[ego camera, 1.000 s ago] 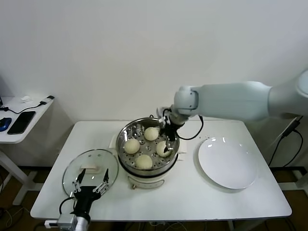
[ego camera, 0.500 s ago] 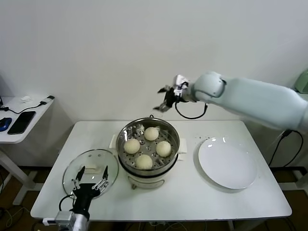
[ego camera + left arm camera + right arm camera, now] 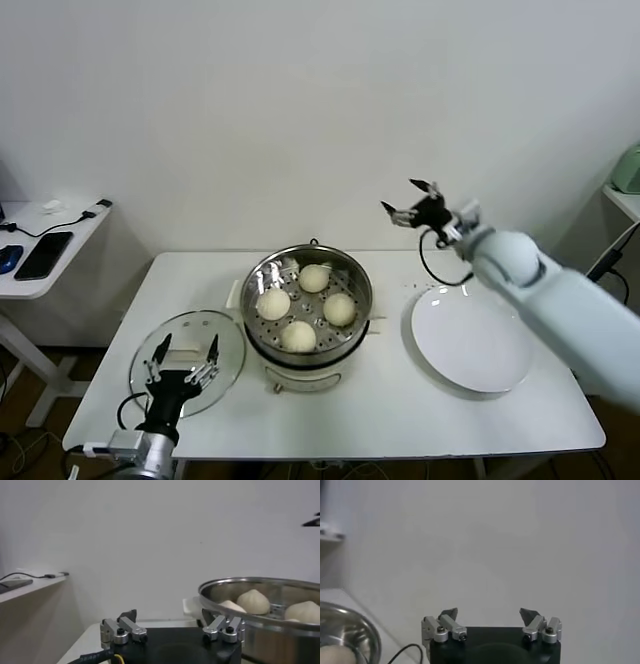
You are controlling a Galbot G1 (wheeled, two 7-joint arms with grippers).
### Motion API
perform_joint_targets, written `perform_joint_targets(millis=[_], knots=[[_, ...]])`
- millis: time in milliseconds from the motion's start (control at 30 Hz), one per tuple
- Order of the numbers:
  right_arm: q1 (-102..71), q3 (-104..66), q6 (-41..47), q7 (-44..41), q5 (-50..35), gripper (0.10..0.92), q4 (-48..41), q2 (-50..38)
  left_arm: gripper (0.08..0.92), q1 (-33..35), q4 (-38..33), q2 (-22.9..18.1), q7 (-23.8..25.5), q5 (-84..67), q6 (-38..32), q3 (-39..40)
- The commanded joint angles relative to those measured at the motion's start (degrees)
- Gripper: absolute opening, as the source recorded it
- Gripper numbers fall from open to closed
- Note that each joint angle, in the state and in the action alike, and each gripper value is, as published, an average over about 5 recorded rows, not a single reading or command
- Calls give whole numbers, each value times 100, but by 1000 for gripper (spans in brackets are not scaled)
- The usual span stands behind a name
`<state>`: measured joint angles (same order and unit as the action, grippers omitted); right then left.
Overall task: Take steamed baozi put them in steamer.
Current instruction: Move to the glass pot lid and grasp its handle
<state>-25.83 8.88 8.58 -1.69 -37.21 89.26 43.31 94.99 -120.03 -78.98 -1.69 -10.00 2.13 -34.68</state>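
Several cream-white steamed baozi (image 3: 298,336) lie on the perforated tray inside the shiny steamer (image 3: 262,342) at the table's middle. My right gripper (image 3: 402,196) hangs open and empty in the air, high above the table's far side, between the steamer and the plate. It faces the white wall in the right wrist view, where the right gripper (image 3: 488,614) shows nothing between its fingers. My left gripper (image 3: 186,352) stands open and empty over the glass lid at the front left. In the left wrist view, the left gripper (image 3: 170,617) looks toward the steamer (image 3: 260,627) and a baozi (image 3: 254,601).
A glass lid (image 3: 225,335) with a white knob lies on the table left of the steamer. A bare white plate (image 3: 472,340) sits to the steamer's right. A low side table (image 3: 60,225) with a phone stands at the far left.
My right gripper rose out of the steamer, leaving a baozi there, and swung up and to the right, toward the plate side. The left gripper barely moved.
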Motion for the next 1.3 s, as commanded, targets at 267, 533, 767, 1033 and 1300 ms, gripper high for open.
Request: perform_joint_targets(millis=[267, 533, 767, 1033, 1300], knots=[[-5628, -4764, -2127, -160, 1829, 823, 405, 2643, 823, -129, 426, 224, -163, 183, -341, -7], [-6007, -4632, -2543, -148, 2138, 823, 296, 3357, 823, -153, 704, 434, -457, 849, -469, 8], [-6026, -4606, -2339, 30, 2169, 823, 359, 3417, 823, -294, 1074, 394, -823, 2612, -950, -186], [-5773, -4600, -2049, 193, 2297, 823, 310, 3362, 823, -556, 2309, 799, -1989, 6173, -1317, -309], [-5713, -4604, -2015, 252, 2479, 823, 305, 3386, 823, -755, 3399, 1035, -2316, 7615, -611, -76]])
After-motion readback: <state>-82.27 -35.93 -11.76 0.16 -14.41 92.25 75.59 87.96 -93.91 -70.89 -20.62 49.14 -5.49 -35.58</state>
